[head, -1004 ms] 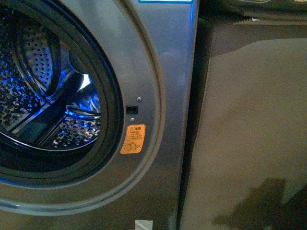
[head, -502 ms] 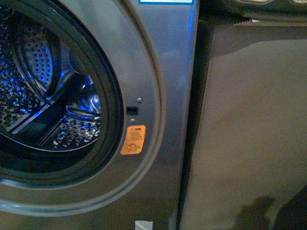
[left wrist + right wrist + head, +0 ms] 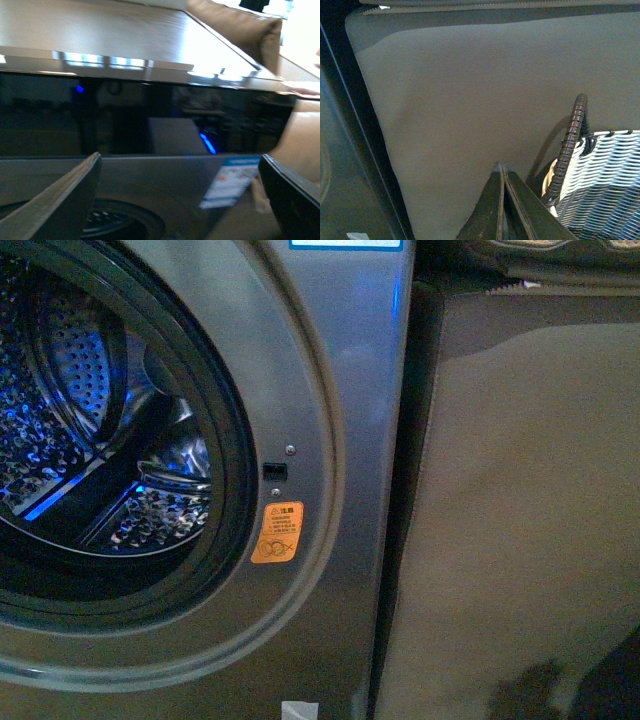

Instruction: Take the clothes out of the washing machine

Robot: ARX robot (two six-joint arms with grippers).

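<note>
We're hanging the left hand [image 3: 180, 200] spread wide facing the washing machine [image 3: 340, 390], right hand [image 3: 501, 200] pressed together above the basket [image 3: 600, 185]; no clothes showing in the drum [image 3: 90, 440].

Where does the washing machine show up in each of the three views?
Front view: washing machine fills the left side, drum open.
Left wrist view: its top and dark panel span the frame, between the open left gripper.
Right wrist view: only a grey edge strip.
Shared landmark: tan sofa.
</note>
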